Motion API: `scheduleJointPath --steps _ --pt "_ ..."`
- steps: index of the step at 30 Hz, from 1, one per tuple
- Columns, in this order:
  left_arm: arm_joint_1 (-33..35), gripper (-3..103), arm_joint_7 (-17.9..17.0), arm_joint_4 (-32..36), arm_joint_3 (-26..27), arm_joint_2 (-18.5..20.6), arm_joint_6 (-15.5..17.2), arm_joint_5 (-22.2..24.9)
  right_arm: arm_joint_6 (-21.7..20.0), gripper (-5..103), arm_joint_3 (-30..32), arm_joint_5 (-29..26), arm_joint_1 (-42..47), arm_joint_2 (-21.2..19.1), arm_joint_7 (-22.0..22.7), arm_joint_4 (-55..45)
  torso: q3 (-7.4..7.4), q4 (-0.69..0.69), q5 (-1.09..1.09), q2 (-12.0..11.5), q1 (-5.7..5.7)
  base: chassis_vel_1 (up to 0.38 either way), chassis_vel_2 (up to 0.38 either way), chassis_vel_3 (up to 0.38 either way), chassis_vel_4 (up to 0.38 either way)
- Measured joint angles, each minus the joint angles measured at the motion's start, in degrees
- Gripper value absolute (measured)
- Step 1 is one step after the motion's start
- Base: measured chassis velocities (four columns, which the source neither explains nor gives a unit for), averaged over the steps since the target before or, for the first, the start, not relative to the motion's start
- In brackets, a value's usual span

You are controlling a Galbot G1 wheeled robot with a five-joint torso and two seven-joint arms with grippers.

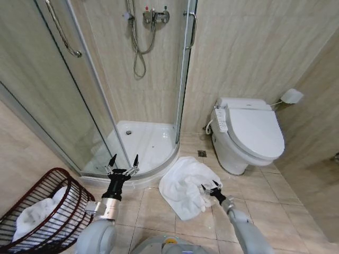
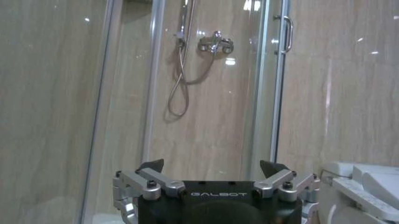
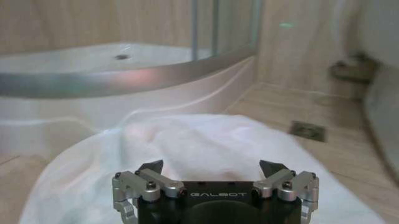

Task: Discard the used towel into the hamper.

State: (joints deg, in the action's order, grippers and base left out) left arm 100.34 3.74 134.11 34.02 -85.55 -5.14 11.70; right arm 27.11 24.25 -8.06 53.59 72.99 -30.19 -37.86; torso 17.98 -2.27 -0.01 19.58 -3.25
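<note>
I see one glass shower stall (image 1: 106,106), one toilet (image 1: 246,132) and a tiled floor (image 1: 275,201). One white towel (image 1: 183,185) lies crumpled on the floor between them. One hamper (image 1: 58,211) stands at far left, white cloth inside. My right gripper (image 1: 210,188) hovers spread wide over the towel's edge, holding nothing; my left gripper (image 1: 123,163) is raised, wide open, empty.
</note>
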Motion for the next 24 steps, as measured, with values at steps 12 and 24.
scheduleJointPath --steps 12,24 --pt "0.0 100 0.0 0.0 0.0 0.0 0.0 0.0 -1.11 100 3.76 16.71 -6.66 -0.06 2.65 7.11 0.0 0.01 0.0 0.0 0.0 0.0 0.0 0.0 0.0" --pt "0.0 100 0.0 0.0 0.0 0.0 0.0 0.0 3.15 100 4.78 18.73 -13.25 -3.29 -3.36 17.03 0.0 -0.01 0.01 0.01 0.0 0.0 0.0 0.0 0.0"
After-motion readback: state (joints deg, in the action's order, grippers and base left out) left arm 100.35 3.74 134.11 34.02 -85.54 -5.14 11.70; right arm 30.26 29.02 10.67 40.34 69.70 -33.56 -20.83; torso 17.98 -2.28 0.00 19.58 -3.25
